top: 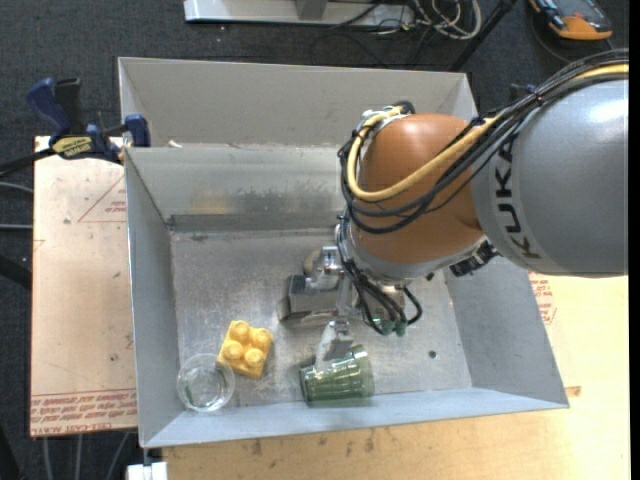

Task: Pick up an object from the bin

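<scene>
Near rim of the grey metal bin (300, 183): clear round glass cup (205, 385) in the left corner, with a yellow studded plastic block (246, 347) just beside it. At centre, a green translucent tumbler (338, 381) lies on its side. The tool (333, 346) hangs just over the tumbler; I cannot tell whether it is released or clenched. My judgement: centre across the tumbler's round wall, descend straight, squeeze gently, or it rolls.
</scene>
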